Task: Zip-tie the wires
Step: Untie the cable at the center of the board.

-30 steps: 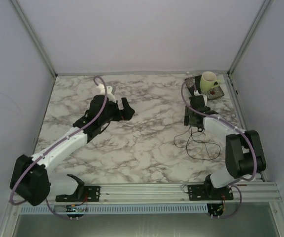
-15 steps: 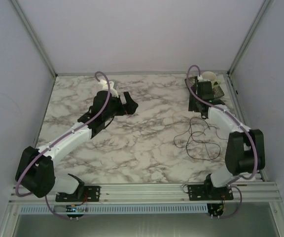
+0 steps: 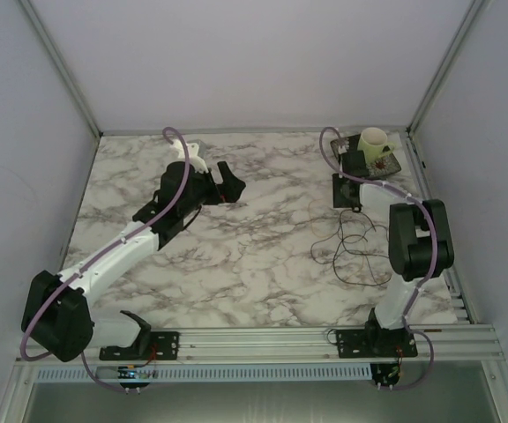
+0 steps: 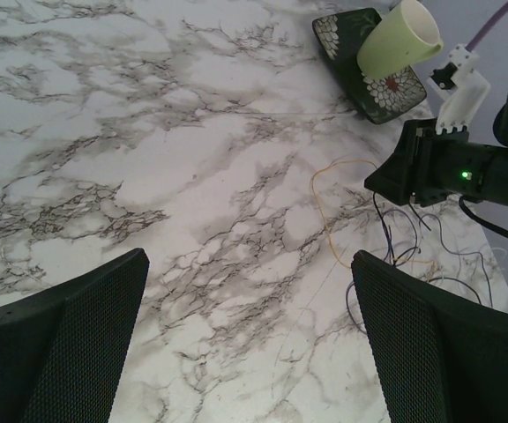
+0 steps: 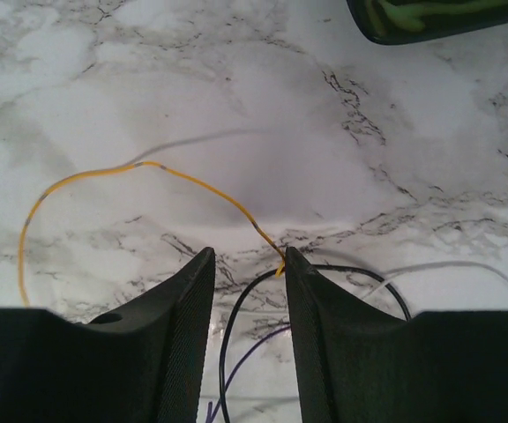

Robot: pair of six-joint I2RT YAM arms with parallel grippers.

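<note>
The wires (image 3: 357, 249) lie in loose loops on the marble table (image 3: 263, 264), just on the near side of the dark flowered plate (image 3: 390, 165) that sits at the table's far right corner. A pale green cup (image 3: 375, 143) stands upright on that plate.

The right gripper (image 5: 248, 264) is low over the table, just beside the plate's near left edge and at the far end of the wire tangle. Its 2 fingers stand close together with a narrow gap between them, not pressed shut. The wrist view shows 3 strands at this gap. A yellow strand (image 5: 192, 182) arcs across the marble on the side away from the plate and ends against the tip of 1 finger. A black strand (image 5: 236, 308) curves through the gap, and a purple strand (image 5: 245, 352) runs beneath it. No strand looks clamped.

The left gripper (image 4: 250, 264) hangs above bare marble well to the left of the plate, far from the wires. Its 2 fingers are spread wide and hold nothing.
</note>
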